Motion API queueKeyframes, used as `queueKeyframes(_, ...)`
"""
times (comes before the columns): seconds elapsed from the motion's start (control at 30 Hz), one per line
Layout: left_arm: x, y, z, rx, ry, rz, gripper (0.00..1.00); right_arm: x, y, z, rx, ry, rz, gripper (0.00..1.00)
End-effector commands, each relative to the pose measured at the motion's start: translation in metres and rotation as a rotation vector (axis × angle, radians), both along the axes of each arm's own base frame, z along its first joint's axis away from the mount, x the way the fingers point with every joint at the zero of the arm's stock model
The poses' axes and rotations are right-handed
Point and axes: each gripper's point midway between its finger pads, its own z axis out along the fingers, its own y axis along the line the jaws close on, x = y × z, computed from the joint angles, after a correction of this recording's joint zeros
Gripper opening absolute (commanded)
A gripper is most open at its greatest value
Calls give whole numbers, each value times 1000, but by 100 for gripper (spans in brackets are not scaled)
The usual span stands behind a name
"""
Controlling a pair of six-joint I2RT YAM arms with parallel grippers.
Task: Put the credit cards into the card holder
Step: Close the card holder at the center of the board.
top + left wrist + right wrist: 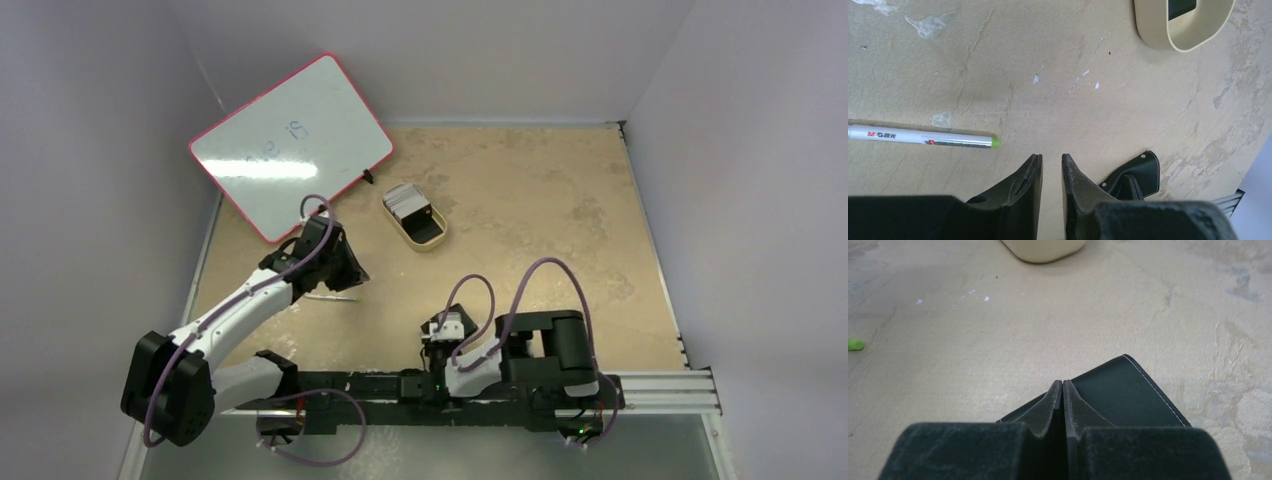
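Left tool (1052, 159) slightly parted, empty | right tool (1063, 386) clenched at card holder (1128, 395)

A tan table (540, 200) fills the floor of a white-walled enclosure, its surface mottled, scuffed and flecked with small white marks; a whiteboard (290, 145) with a pink-red frame leans tilted against the left wall at the far left, faint blue writing on its face; a small dark piece, too small to identify, sits at its lower right corner; a tan oval tin (432, 245) lies just beside that corner, well in from the walls; a pen (923, 136) with a pale barrel, red and black print and a green tip lies flat on the table, apart from the tin; a metal rail (660, 390) runs along the near edge.
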Motion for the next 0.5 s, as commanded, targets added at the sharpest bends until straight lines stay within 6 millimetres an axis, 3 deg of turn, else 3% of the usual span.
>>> queueKeyframes(0.0, 15, 6, 31, 18, -71, 43, 20, -120, -36, -120, -38, 1016, -119, 9)
queueKeyframes(0.13, 21, 4, 49, 24, -78, 35, 20, -77, -26, -37, 36, 886, -114, 14)
queueKeyframes(0.23, 25, 2, 76, 5, -130, 32, 20, -49, -21, 30, 82, 792, -92, 19)
queueKeyframes(0.33, 26, 0, 109, -12, -183, 6, 21, -36, -21, 98, 145, 735, -61, 29)
queueKeyframes(0.47, 23, -7, 162, -79, -304, -58, 30, -35, -29, 164, 237, 713, 12, 41)
